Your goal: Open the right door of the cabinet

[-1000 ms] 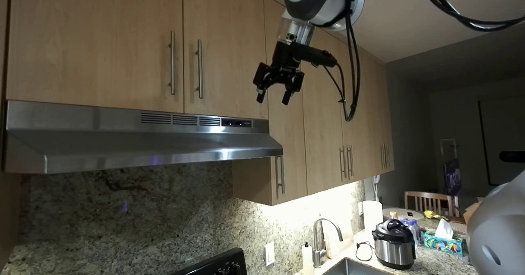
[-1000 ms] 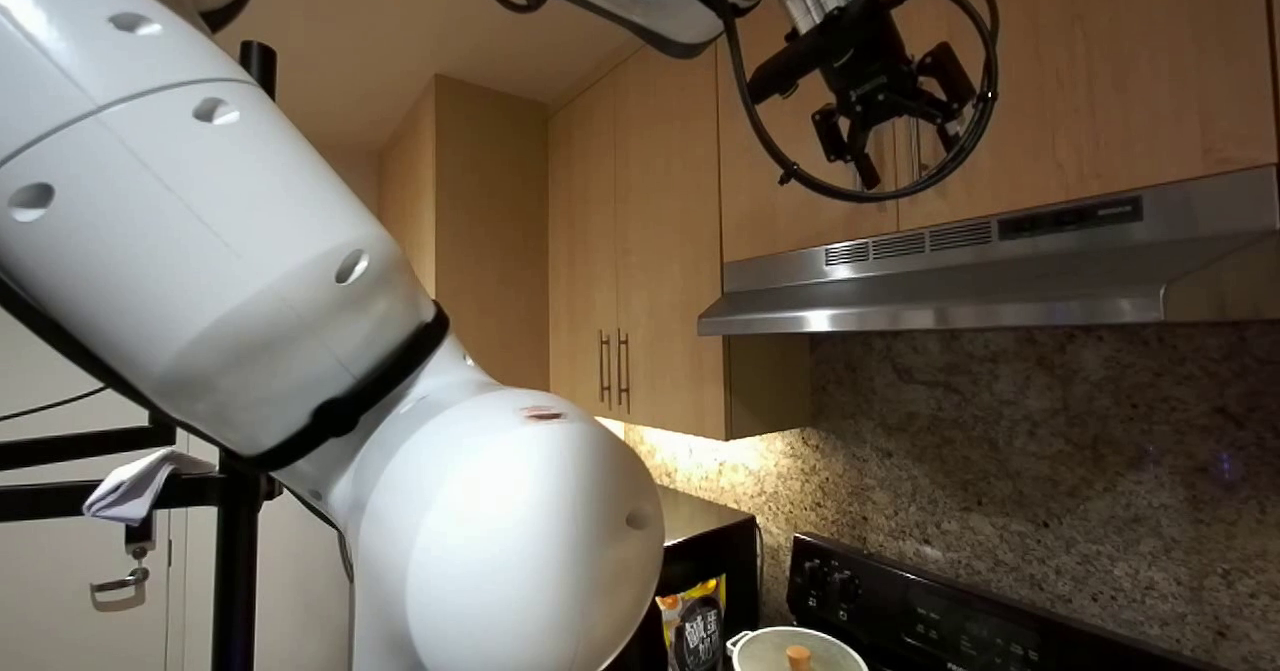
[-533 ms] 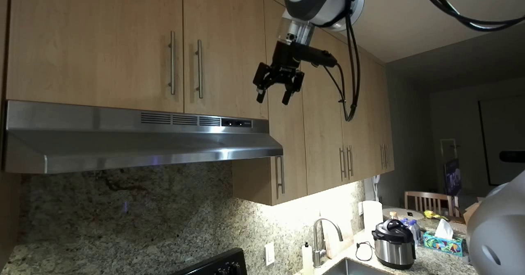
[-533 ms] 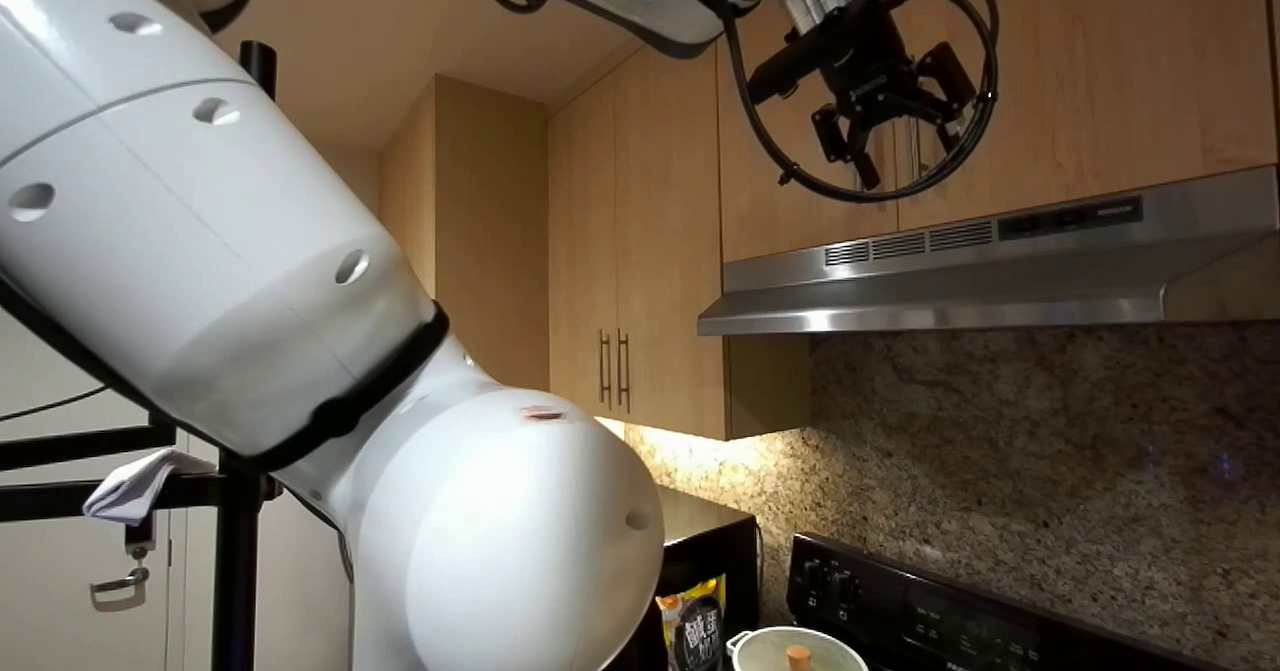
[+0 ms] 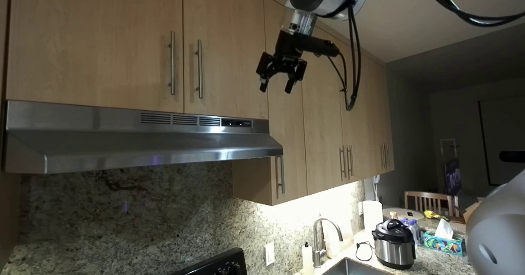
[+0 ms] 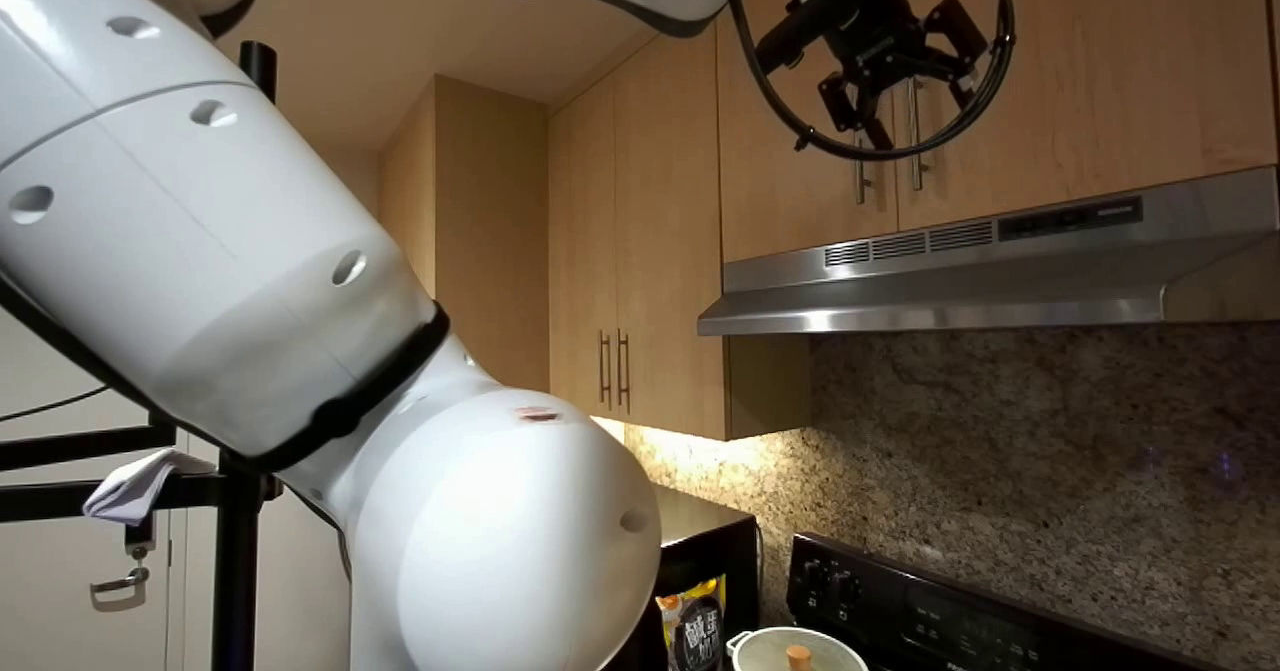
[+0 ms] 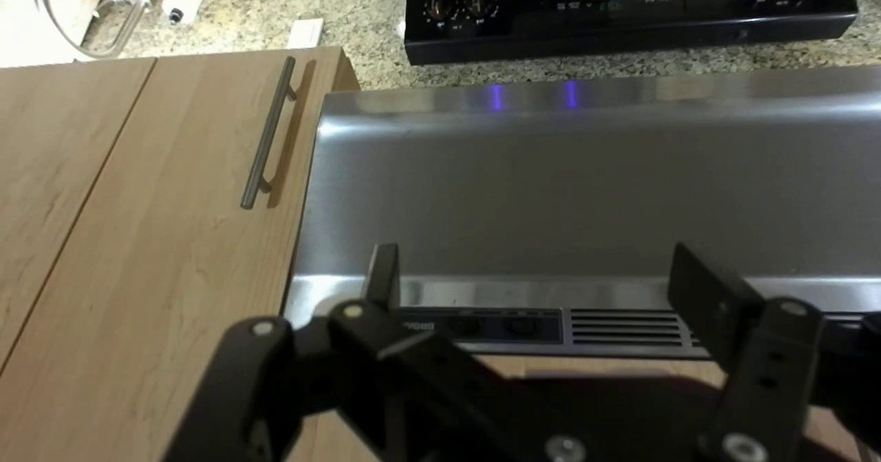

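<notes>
The cabinet (image 5: pixel 94 41) is light wood and sits above the range hood; both its doors are shut. Its right door (image 5: pixel 229 45) has a vertical silver bar handle (image 5: pixel 199 69) along its left edge. In an exterior view the right door (image 6: pixel 1110 81) and its handle (image 6: pixel 914 123) sit partly behind my gripper (image 6: pixel 925 116) and cable loop. My gripper (image 5: pixel 276 87) is open and empty, fingers pointing down, with the handle showing between them in that view. The wrist view, upside down, shows the open fingers (image 7: pixel 533 269) and a strip of the right door (image 7: pixel 606 364).
The steel range hood (image 5: pixel 139 144) juts out below the cabinet. A taller cabinet (image 5: pixel 287 144) adjoins on the right, its handle (image 7: pixel 268 135) showing in the wrist view. The black stove panel (image 7: pixel 619 7) is below. A cable (image 5: pixel 354 62) hangs beside the gripper.
Over the last half second the gripper and wrist have risen and shifted slightly right in both exterior views. Before that they were still. The doors have not moved.
</notes>
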`<move>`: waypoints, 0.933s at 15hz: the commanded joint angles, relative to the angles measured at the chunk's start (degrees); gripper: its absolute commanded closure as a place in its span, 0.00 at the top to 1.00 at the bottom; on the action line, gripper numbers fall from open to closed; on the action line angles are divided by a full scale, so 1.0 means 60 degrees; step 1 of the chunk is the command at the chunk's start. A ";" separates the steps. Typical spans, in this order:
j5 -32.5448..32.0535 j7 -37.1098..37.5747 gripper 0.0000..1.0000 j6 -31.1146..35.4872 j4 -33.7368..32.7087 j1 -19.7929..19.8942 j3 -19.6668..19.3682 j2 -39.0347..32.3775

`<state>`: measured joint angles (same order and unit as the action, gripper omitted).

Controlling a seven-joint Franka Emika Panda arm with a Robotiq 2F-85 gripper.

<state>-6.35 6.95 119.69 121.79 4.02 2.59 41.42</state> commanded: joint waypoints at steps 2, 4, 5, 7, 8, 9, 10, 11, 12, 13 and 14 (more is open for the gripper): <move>-0.0439 -0.0395 1.00 0.0219 -0.0702 0.0044 -0.0050 -0.0294; -0.0436 -0.0679 1.00 0.0355 -0.1063 -0.0063 -0.0114 -0.0473; -0.0422 -0.0872 1.00 0.0454 -0.1221 -0.0125 -0.0154 -0.0554; -0.0333 -0.1301 1.00 0.0737 -0.1546 -0.0266 -0.0279 -0.0782; -0.0277 -0.1554 1.00 0.0854 -0.1728 -0.0362 -0.0367 -0.0922; -0.0242 -0.1756 1.00 0.0952 -0.1881 -0.0444 -0.0438 -0.1036; -0.0294 -0.1837 1.00 0.1073 -0.2009 -0.0441 -0.0452 -0.1133; -0.0314 -0.1857 1.00 0.1117 -0.2150 -0.0433 -0.0459 -0.1246; -0.0390 -0.1856 1.00 0.1116 -0.2267 -0.0402 -0.0415 -0.1334; -0.0640 -0.1709 1.00 0.1108 -0.2338 -0.0234 -0.0233 -0.1364; -0.0880 -0.1590 1.00 0.1094 -0.2396 -0.0121 -0.0088 -0.1387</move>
<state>-8.19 -2.21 125.32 109.27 2.03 0.47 34.50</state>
